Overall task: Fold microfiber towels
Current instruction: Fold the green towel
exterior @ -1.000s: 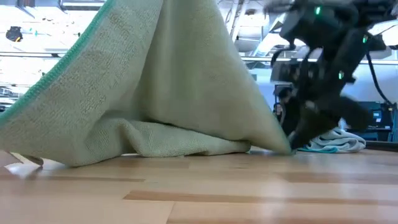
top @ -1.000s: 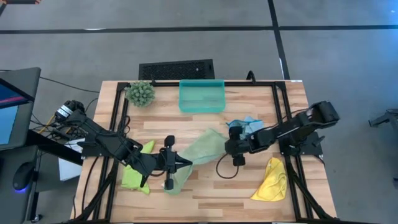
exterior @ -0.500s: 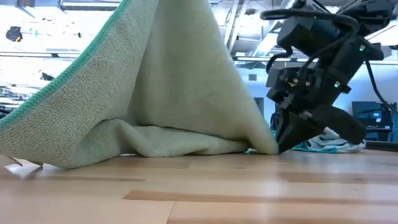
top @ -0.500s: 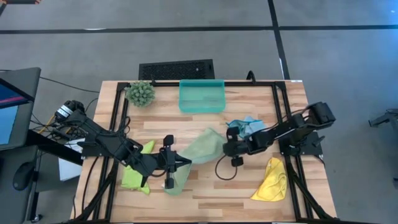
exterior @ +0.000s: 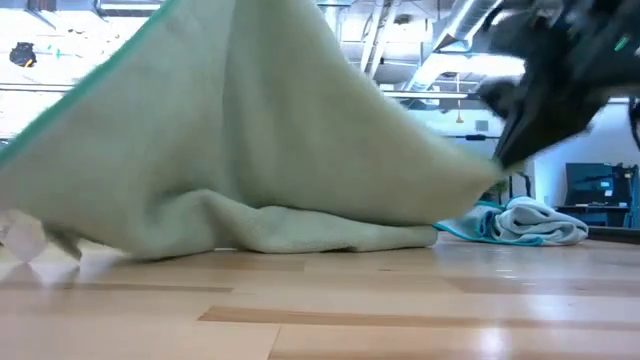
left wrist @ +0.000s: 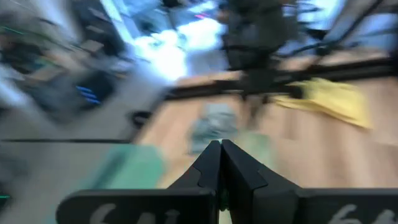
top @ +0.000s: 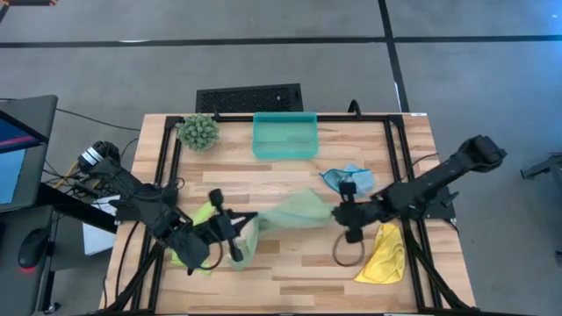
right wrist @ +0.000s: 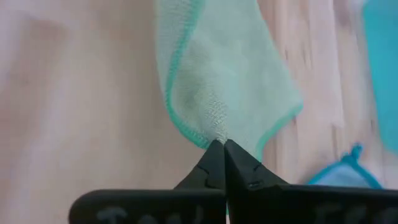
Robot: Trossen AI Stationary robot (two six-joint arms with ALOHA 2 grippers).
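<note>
Wooden table (top: pixel 290 272) under me holds the teal tray (top: pixel 284 136) at its far edge. Nearer than the tray, my right gripper (top: pixel 339 211) pinches one corner of the pale sage towel (top: pixel 294 211); my left gripper (top: pixel 239 224) pinches the opposite end. To fold well (I judge), keep it taut and lay edges level.

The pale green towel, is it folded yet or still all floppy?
Not folded. The pale green towel hangs stretched between the left gripper and right gripper, each shut on a corner, its middle sagging onto the table.
</note>
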